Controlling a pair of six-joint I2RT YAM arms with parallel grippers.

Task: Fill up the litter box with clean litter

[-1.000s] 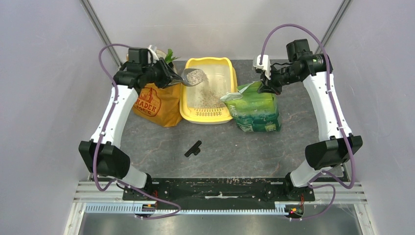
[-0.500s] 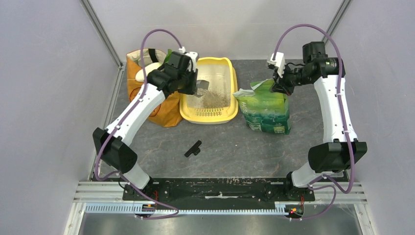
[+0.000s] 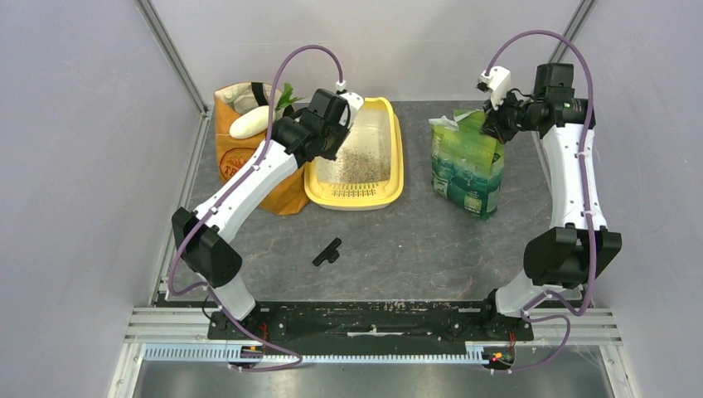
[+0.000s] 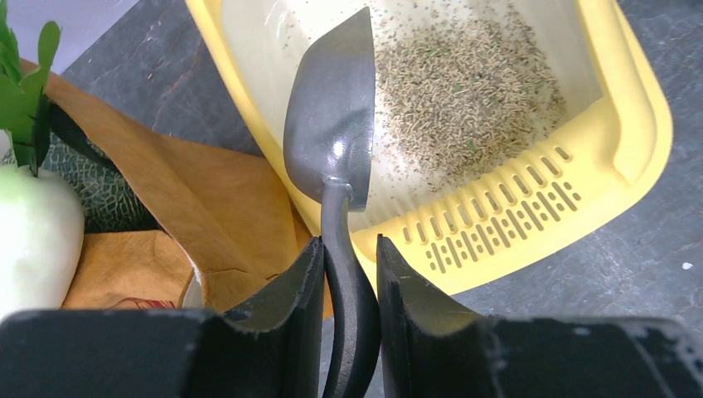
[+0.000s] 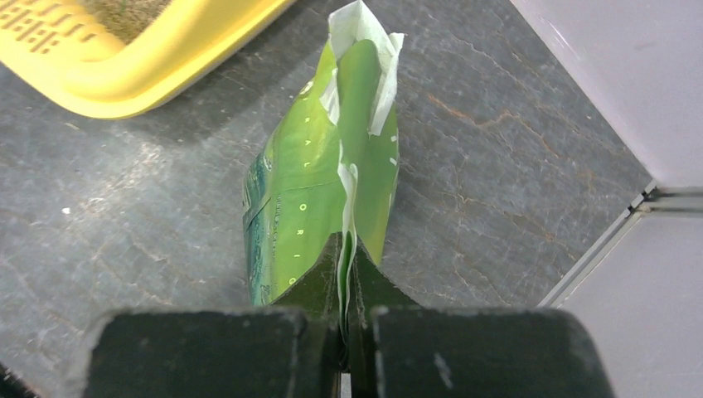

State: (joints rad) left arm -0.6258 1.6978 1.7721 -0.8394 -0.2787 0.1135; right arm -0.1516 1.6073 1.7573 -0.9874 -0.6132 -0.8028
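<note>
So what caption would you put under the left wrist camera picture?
The left gripper holds a scoop by its handle above the yellow litter box, grey litter scattered inside.

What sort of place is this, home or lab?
Probably a lab test cell, not a home: plain grey panels wall in a dark tabletop, two arms are bolted to a rail at its edge, and the litter box and green bag look staged.

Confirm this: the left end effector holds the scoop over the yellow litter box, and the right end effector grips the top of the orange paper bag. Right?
No. The right end effector grips the top of the green bag, not the orange paper bag, as the right wrist view shows. The left end effector does hold the scoop over the litter box.
</note>
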